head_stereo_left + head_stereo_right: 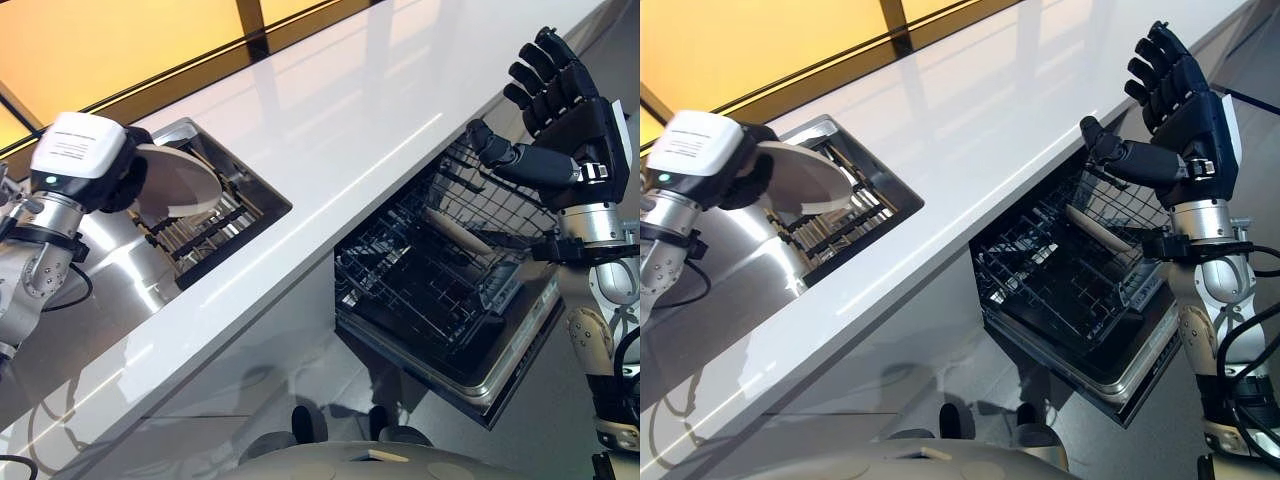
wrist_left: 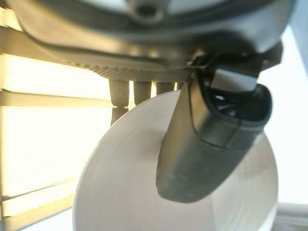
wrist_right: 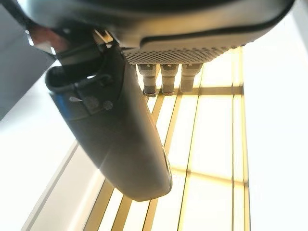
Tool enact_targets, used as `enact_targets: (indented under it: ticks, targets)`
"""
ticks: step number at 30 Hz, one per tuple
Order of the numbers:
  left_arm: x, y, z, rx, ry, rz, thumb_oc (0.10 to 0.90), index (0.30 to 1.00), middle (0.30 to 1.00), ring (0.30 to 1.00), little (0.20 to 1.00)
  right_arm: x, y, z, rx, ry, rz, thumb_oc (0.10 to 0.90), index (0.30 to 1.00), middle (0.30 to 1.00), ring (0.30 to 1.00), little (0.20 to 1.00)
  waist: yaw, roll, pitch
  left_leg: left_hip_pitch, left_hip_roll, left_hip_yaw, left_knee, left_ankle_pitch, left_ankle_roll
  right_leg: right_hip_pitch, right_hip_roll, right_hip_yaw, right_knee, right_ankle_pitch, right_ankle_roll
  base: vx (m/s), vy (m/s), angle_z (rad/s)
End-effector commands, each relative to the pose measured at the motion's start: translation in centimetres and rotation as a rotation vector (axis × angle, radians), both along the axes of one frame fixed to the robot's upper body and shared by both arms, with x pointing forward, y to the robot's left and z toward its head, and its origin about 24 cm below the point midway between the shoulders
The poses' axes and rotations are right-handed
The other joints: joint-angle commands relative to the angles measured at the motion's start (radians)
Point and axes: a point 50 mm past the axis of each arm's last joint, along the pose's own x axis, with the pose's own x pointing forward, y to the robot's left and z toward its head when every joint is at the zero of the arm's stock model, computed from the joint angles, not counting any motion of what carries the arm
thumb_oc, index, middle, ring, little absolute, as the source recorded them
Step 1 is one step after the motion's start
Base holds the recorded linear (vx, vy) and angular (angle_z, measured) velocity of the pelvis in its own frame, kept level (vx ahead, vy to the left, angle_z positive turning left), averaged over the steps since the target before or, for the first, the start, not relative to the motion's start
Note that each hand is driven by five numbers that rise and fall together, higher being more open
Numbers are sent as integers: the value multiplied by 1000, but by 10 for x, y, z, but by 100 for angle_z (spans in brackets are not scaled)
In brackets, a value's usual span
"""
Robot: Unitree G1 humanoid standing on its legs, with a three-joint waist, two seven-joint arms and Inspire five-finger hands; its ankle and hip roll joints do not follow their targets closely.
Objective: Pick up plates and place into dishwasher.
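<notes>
From the head camera I see my left hand (image 1: 118, 182) pinching a white plate (image 1: 180, 185) above the sink rack (image 1: 215, 225), while my right hand (image 1: 560, 120) is raised with fingers spread over the open dishwasher (image 1: 450, 290). My left wrist view adds the thumb (image 2: 211, 144) pressed flat across the plate's face. My right wrist view shows that hand's straight thumb (image 3: 120, 139) holding nothing.
</notes>
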Motion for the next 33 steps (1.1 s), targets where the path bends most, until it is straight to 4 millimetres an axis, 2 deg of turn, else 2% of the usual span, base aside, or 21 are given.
enact_targets:
  ticks: [1, 7, 16, 22, 33]
  targets:
    - [-14, 2, 84, -47, -464, -23, 100, 300, 300, 300, 200, -18, 32, 62, -57, -327, 168, 800, 900, 900, 900, 900, 0, -23, -110, 38, -61, -32, 2, -109, 26, -12, 73, -36, 40, -28, 2, -66, -34, 10]
    - [-14, -49, 86, -47, -571, -285, 100, 300, 300, 300, 200, -5, 69, 55, -24, -199, 400, 800, 900, 900, 900, 900, 21, -36, -114, 32, -62, -50, 2, -107, 20, -5, 68, -59, 33, -30, -2, -33, -34, 18]
    - [-4, -114, 72, -169, -557, -594, 100, 300, 300, 300, 200, 9, 113, 38, 0, -90, 549, 800, 900, 900, 900, 900, 34, -48, -118, 28, -59, -58, 2, -95, 17, -1, 67, -81, 33, -27, -7, -34, -30, 14]
    - [3, -133, 71, -199, -515, -662, 100, 300, 300, 300, 200, 12, 130, 31, -13, -41, 603, 800, 900, 900, 900, 900, 31, -48, -118, 32, -58, -60, 2, -102, 15, 7, 70, -81, 32, -35, -8, 0, 0, 0]
    - [6, -157, 66, -229, -438, -773, 100, 300, 300, 300, 200, 14, 143, 29, -10, -39, 611, 800, 900, 900, 900, 900, 30, -46, -109, 32, -56, -58, 2, -93, 17, 6, 69, -86, 38, -32, -11, -4, -1, 0]
